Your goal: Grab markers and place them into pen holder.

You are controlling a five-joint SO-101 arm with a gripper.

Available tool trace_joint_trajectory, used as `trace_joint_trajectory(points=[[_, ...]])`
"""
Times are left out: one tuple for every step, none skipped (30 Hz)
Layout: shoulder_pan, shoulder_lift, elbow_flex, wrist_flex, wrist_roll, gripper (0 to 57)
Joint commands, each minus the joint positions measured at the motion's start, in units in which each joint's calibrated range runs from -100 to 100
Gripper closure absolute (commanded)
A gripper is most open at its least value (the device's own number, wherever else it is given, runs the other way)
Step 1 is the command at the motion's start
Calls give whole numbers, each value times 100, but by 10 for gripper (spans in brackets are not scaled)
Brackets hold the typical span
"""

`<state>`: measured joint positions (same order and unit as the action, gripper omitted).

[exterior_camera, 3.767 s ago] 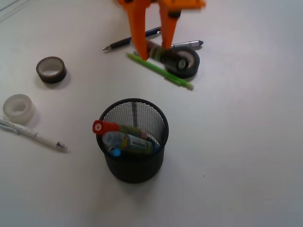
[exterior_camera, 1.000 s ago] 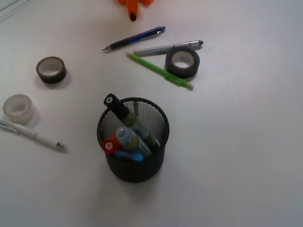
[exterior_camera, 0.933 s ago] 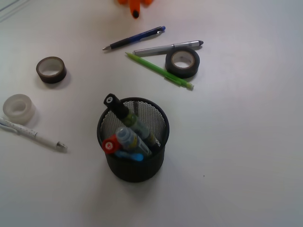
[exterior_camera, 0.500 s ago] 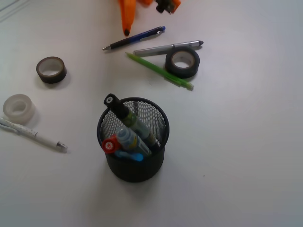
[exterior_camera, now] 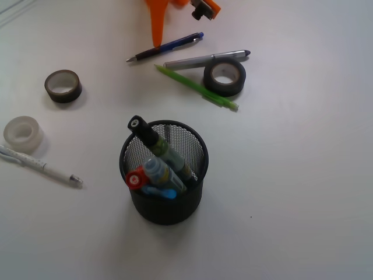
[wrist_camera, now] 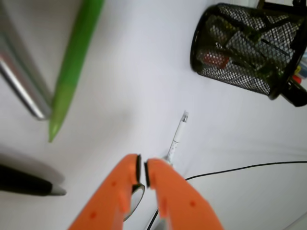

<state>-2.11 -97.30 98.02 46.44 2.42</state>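
Observation:
The black mesh pen holder [exterior_camera: 198, 146] stands in the lower middle of the front view. All three markers are in it: the black-capped marker [exterior_camera: 137, 123] leans out over the far-left rim, and the red-capped marker [exterior_camera: 135, 179] and blue-capped marker [exterior_camera: 158, 192] point to the near-left rim. My orange gripper [exterior_camera: 156, 42] is at the top edge, far from the holder, its tip just above the blue-black pen. In the wrist view the gripper [wrist_camera: 142, 167] is shut and empty, and the pen holder [wrist_camera: 249, 48] shows at the upper right.
A blue-black pen [exterior_camera: 166, 46], a silver pen [exterior_camera: 207, 58], a green pen [exterior_camera: 195, 87] and a black tape roll [exterior_camera: 224, 77] lie at the back. A dark tape roll [exterior_camera: 63, 86], a clear tape roll [exterior_camera: 23, 133] and a white pen [exterior_camera: 41, 167] lie at the left.
The black-capped marker, held by the gripper near the tape roll 3.8 s ago, now stands in the holder. Over the last second the gripper has stayed at the top edge, just above the blue-black pen.

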Motion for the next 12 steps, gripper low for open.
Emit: trace_joint_trajectory(points=[[-99, -92, -83, 186, -5, 569], [-99, -92, -92, 186, -5, 569], [-99, -92, -92, 186, -5, 569], [-92, -92, -92, 186, -5, 569], [-84, -92, -92, 186, -5, 569], [-84, -92, -92, 186, -5, 569], [-84, -92, -92, 186, -5, 569], [-84, -92, -92, 186, -5, 569], [-84, -92, -92, 186, -5, 569], [-84, -92, -92, 186, -5, 569], [-84, -92, -92, 186, -5, 569], [-84, -92, -92, 186, -5, 569]])
